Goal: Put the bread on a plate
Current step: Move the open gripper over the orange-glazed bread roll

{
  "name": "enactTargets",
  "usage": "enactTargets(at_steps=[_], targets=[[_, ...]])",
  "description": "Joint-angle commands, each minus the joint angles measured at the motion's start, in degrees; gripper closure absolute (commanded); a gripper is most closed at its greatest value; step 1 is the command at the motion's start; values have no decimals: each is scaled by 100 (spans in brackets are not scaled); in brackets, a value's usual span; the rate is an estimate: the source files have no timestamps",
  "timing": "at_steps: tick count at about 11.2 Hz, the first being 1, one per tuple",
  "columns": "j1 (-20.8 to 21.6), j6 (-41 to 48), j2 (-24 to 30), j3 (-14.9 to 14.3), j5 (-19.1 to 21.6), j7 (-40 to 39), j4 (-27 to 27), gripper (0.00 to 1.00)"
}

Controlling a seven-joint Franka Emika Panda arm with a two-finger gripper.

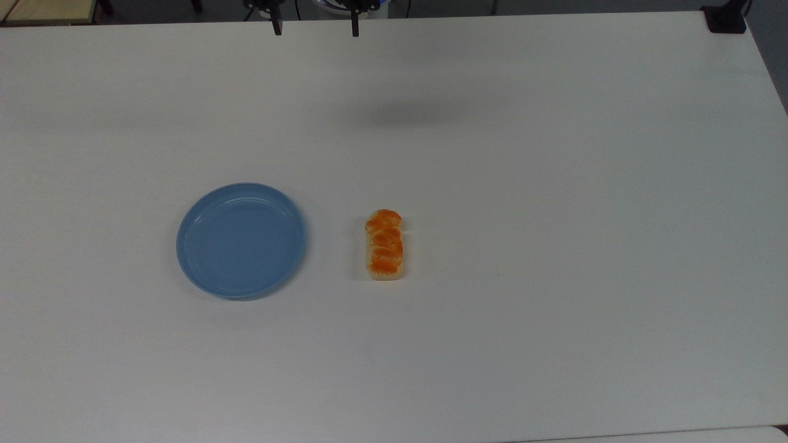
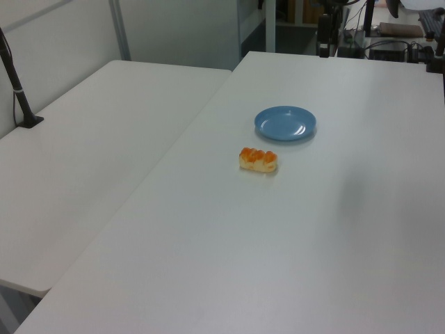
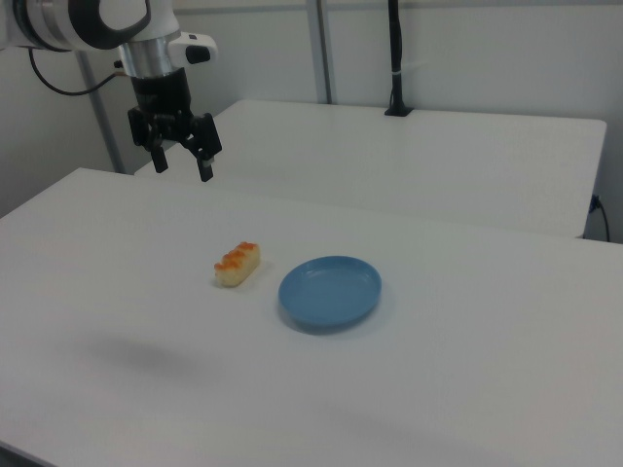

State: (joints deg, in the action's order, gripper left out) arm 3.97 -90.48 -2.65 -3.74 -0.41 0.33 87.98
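The bread (image 1: 385, 245), a glazed, bumpy oblong loaf, is lying on the white table (image 1: 554, 184) just beside the plate (image 1: 241, 240), a smooth, round blue dish sitting bare; nothing is done yet; the gripper (image 3: 182, 161) is hanging high above, fingers spread wide, carrying nothing.

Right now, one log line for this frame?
gripper: open, raised, holding nothing | bread: on table, beside plate, apart | plate: bare | task: not started
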Motion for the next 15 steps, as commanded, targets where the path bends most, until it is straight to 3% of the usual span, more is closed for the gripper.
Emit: enactTargets(at_steps=[1,15], targets=[[-36,56,115,23,-82,-33,131,0],[43,-452,-157,32,-56,-51,140,0]])
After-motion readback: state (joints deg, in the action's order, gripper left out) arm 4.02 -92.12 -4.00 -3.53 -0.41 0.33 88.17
